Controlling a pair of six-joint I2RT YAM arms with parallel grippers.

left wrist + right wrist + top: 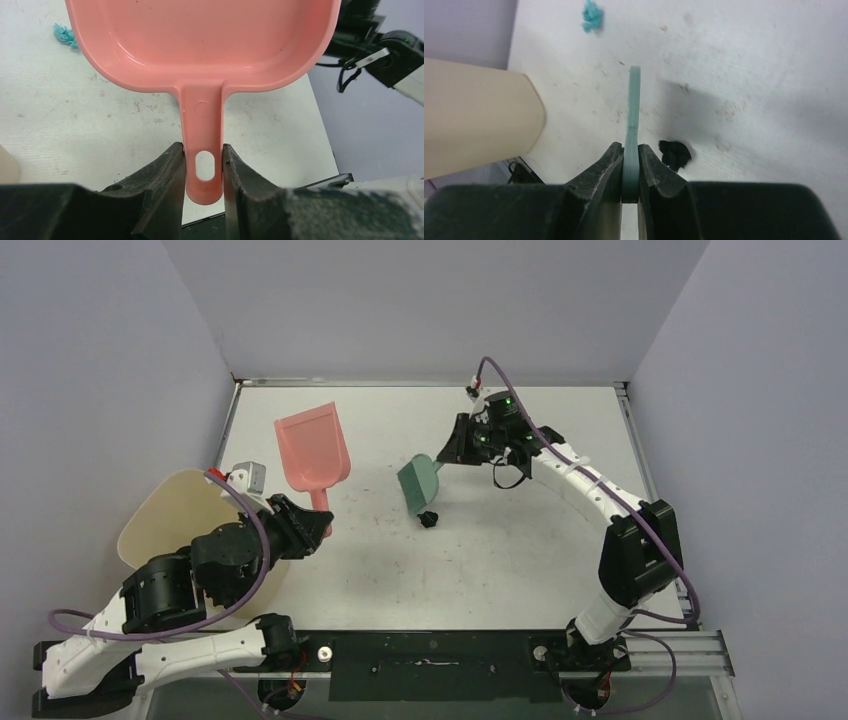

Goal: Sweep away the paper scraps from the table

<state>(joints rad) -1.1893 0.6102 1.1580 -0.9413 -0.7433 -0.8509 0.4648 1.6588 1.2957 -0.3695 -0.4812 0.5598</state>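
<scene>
A black paper scrap (429, 519) lies mid-table, just in front of the teal brush (420, 481). My right gripper (451, 451) is shut on the brush handle (633, 110), seen edge-on between its jaws in the right wrist view (630, 165), with the black scrap (675, 154) just to the right of the jaws. A teal scrap (590, 15) lies further off, and it also shows past the dustpan's left corner (64, 35). My left gripper (318, 525) (203, 165) is shut on the handle of the pink dustpan (312, 450) (200, 45), whose pan is empty.
A beige bin (165, 515) (474, 120) stands off the table's (500, 560) left edge, beside my left arm. Grey walls close in the back and sides. The table's right half holds only my right arm (600, 500).
</scene>
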